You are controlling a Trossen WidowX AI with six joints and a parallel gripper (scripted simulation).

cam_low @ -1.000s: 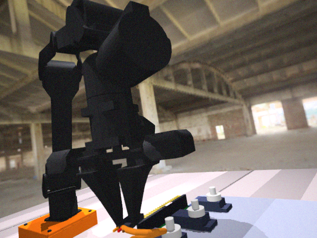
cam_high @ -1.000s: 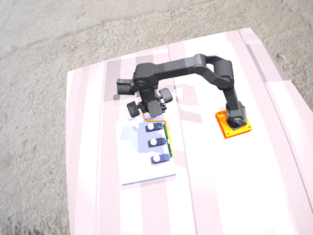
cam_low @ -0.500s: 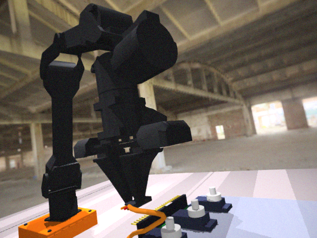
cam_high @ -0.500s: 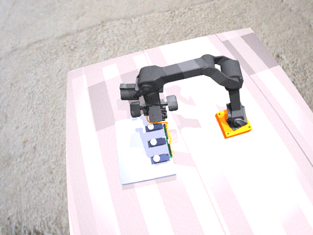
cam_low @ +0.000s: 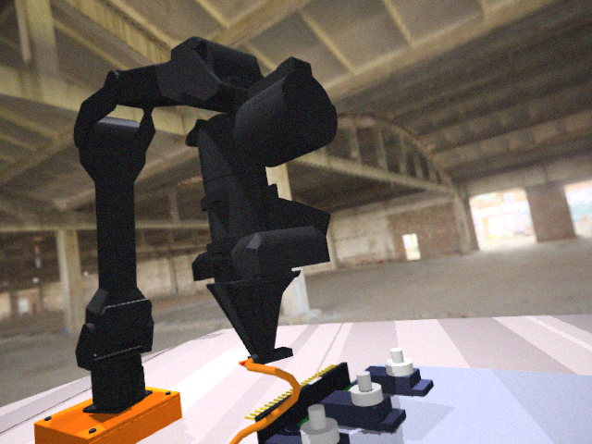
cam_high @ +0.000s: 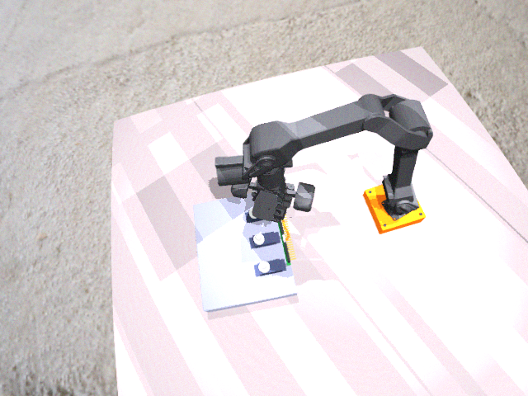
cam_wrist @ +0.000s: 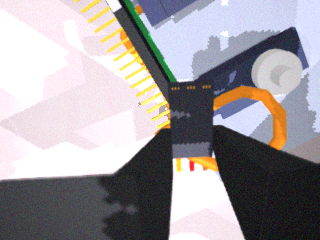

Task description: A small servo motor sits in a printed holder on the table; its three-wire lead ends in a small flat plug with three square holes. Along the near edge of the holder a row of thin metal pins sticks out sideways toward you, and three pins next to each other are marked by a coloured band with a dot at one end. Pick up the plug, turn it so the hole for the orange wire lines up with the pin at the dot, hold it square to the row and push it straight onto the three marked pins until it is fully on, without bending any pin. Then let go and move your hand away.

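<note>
My gripper (cam_wrist: 191, 135) (cam_low: 262, 356) is shut on the black plug (cam_wrist: 192, 110) (cam_low: 280, 353), holding it in the air near the pin row. In the wrist view, three holes face away from the gripper; yellow, red and orange wires leave the rear. The orange-looking lead (cam_wrist: 281, 120) (cam_low: 289, 380) loops down from the plug. The yellow pins (cam_wrist: 120, 47) (cam_high: 292, 251) run diagonally, and the plug is skewed to them and covers the row's end. A white mark (cam_wrist: 114, 5) shows on the header; its dot cannot be made out. The top view hides the fingertips.
The pale holder slab (cam_high: 230, 276) carries dark servos with upright white horns; one servo (cam_wrist: 240, 75) is close to the right of the plug in the wrist view. A green board edge (cam_wrist: 150, 45) backs the black header. The arm's orange base (cam_high: 374, 213) stands across the table.
</note>
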